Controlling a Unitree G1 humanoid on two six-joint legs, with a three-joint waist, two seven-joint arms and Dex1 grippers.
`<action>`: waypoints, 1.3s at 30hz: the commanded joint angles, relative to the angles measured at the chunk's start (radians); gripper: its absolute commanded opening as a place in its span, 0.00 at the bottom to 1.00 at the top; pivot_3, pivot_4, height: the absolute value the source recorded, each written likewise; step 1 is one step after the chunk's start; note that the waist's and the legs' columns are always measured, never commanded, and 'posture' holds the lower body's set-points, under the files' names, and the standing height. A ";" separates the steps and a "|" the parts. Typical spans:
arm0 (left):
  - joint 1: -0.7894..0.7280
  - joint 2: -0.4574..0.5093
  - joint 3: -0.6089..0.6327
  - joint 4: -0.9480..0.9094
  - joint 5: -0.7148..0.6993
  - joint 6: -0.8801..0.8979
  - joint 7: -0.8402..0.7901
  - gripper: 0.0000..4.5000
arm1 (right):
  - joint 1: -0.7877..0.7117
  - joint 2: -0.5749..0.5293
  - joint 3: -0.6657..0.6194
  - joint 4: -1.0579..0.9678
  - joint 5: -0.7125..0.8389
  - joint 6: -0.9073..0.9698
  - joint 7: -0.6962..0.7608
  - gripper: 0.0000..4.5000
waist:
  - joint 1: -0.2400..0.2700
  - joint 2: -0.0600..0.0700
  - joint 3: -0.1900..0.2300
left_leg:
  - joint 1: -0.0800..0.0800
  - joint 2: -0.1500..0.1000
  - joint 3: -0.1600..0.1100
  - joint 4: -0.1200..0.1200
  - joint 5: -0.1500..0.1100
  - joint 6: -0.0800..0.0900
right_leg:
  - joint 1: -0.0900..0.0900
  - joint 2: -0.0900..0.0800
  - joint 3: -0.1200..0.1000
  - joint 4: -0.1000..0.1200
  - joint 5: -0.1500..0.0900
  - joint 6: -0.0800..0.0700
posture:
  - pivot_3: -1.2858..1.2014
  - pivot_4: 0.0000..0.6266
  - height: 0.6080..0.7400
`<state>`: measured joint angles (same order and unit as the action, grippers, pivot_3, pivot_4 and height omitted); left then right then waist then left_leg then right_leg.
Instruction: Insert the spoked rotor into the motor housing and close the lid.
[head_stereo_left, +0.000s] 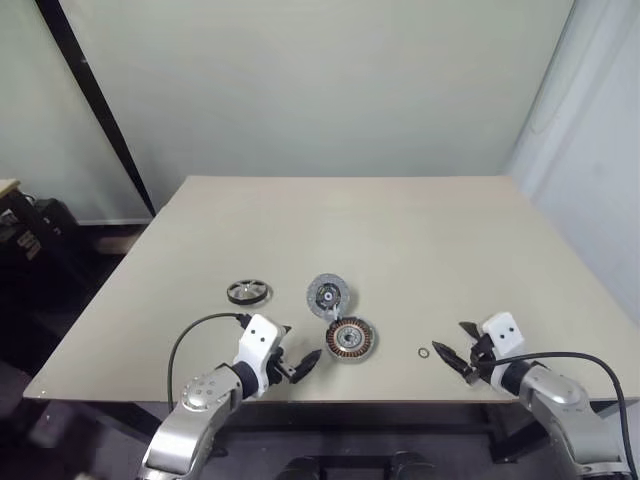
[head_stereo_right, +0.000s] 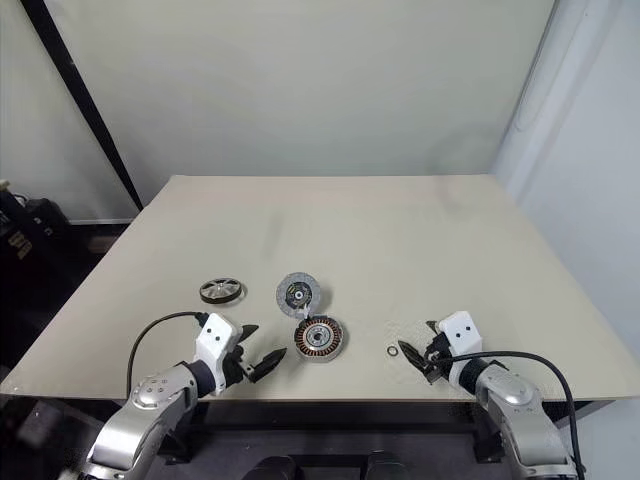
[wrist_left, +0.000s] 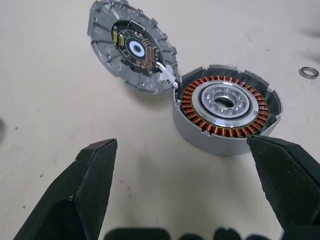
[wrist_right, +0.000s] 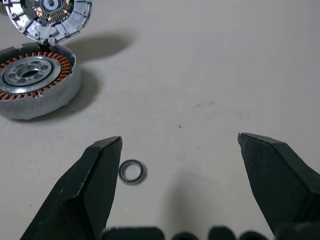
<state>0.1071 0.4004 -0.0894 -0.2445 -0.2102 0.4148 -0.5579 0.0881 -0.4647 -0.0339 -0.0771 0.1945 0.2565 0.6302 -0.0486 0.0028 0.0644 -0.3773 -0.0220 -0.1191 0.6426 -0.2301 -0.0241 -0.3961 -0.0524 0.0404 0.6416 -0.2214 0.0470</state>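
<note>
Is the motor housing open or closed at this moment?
Open: the lid stands tilted beside the motor housing, copper windings exposed.

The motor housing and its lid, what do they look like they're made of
The motor housing: apparently cast metal, matte silver-grey wall, with glossy copper-coloured wire windings around a bright machined centre that looks like steel. The lid: seemingly the same matte grey metal, ribbed at the rim; its dark centre carries small parts, probably a circuit board. Neither alloy can be told by sight.
</note>
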 joint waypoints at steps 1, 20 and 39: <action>-0.005 0.003 0.025 -0.049 -0.008 -0.013 0.009 0.99 | -0.021 -0.010 -0.010 -0.003 -0.001 -0.026 0.004 0.90 | 0.001 0.000 0.000 | 0.000 0.000 0.000 0.000 0.000 0.000 | 0.000 0.000 0.000 0.000 0.000 0.000 | 0.52 0.00 1.00; 0.013 0.049 0.041 -0.066 -0.117 0.024 -0.105 0.99 | 0.009 -0.010 0.010 -0.110 -0.007 0.059 -0.031 0.90 | 0.000 0.000 0.000 | 0.000 0.000 0.000 0.000 0.000 0.000 | -0.001 0.000 0.000 0.000 0.000 0.000 | 0.52 0.00 1.00; 0.057 0.159 -0.011 -0.039 -0.140 -0.014 -0.301 0.99 | -0.023 -0.009 0.154 -0.174 -0.057 0.268 -0.073 0.90 | 0.000 0.000 0.000 | -0.004 0.001 0.002 0.000 0.000 0.000 | -0.009 -0.001 0.000 0.000 0.000 0.000 | 0.52 0.00 1.00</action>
<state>0.1821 0.5559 -0.1010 -0.2771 -0.3505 0.4215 -0.8534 0.0868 -0.4785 0.1206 -0.2348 0.1500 0.5225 0.5680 -0.0488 0.0025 0.0644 -0.3818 -0.0207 -0.1173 0.6424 -0.2302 -0.0243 -0.4052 -0.0530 0.0403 0.6418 -0.2215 0.0469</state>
